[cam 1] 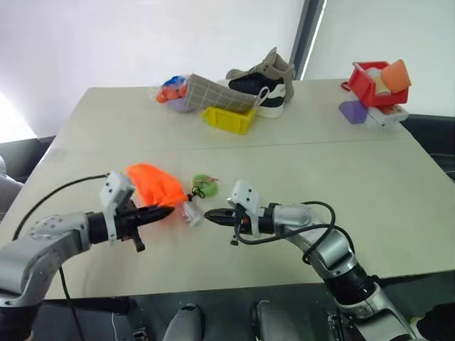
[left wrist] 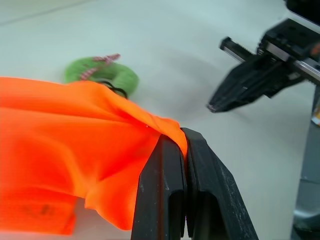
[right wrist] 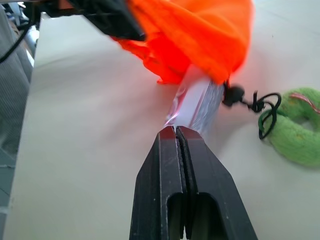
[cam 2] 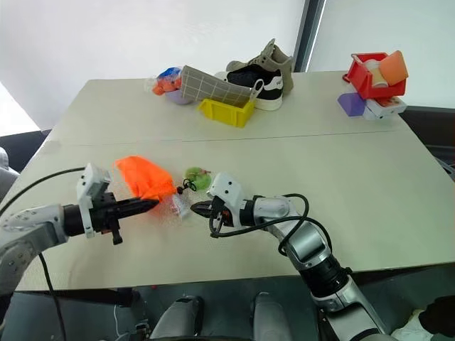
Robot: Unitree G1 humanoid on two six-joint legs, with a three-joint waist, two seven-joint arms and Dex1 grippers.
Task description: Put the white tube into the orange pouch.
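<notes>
Left eye view: your left hand (cam 1: 162,211), in the lower left of the frame, is clenched on an edge of the orange pouch (cam 1: 151,182). This grip lifts the fabric off the bench (cam 1: 298,170), probably to keep the mouth reachable. The white tube (cam 1: 192,212) lies just below the pouch at lower centre, between both hands. Your right hand (cam 1: 211,214) is clenched with nothing between its fingers, its tip just beside the tube.

Right eye view: the same layout. The green ring (cam 2: 197,177) rests on the bench just right of the pouch, with the pouch's black cord (cam 2: 185,186) lying loose against it.

Left wrist view: the fingers pinch a fold of orange fabric in the lower centre; the right hand points in from the upper right.

Right wrist view: the tube sits just beyond the shut fingertips, its far end under the pouch edge. Whether it has entered the opening cannot be told. Judge insertion as unfinished.
</notes>
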